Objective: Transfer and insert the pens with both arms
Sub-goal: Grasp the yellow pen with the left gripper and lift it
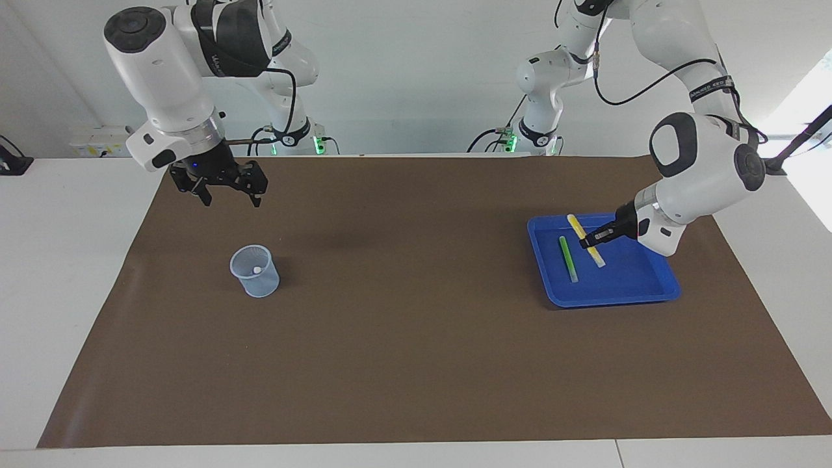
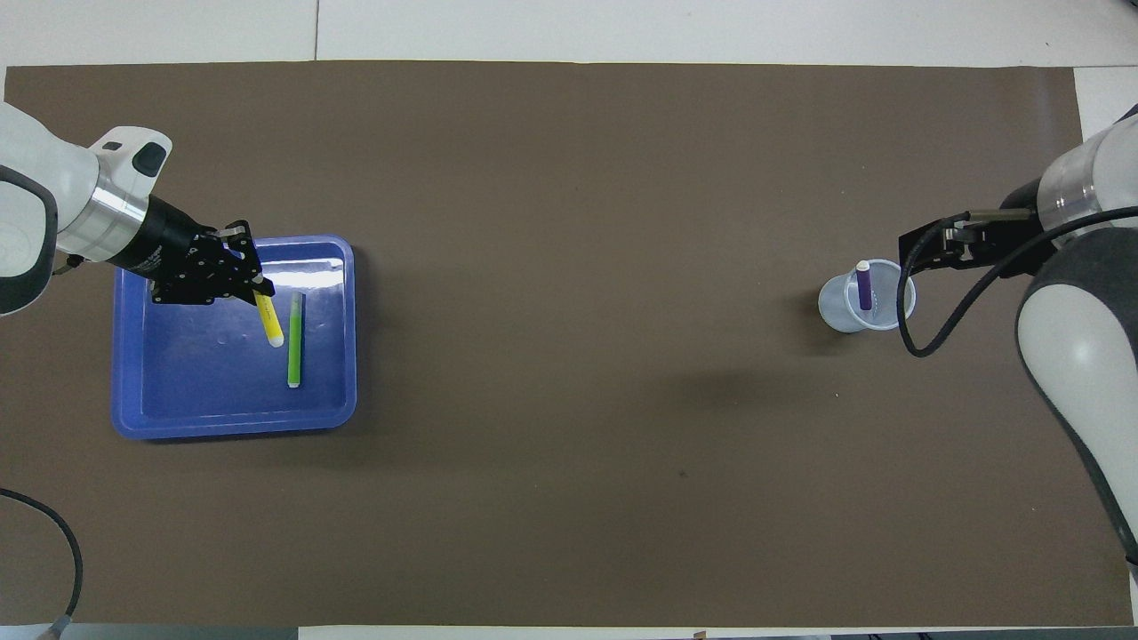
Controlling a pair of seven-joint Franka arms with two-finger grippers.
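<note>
Brown matting lies nearest you, bare along its near edge. Taking the blue tray as your landmark and reading the facing view from its left: the right gripper hangs with its fingers spread and nothing in them, well apart from the tray and over the mat near the clear cup. That cup stands toward the right arm's end of the table, with the purple pen upright inside it. In the tray, the green pen lies flat on its own. Your left gripper is raised over the tray, its fingers closed around the yellow pen's middle (one end looks tilted up). These pens look light, stiff and smooth, so I'd judge a mid-barrel pinch steadiest; an end grip may let one pivot or slip.
</note>
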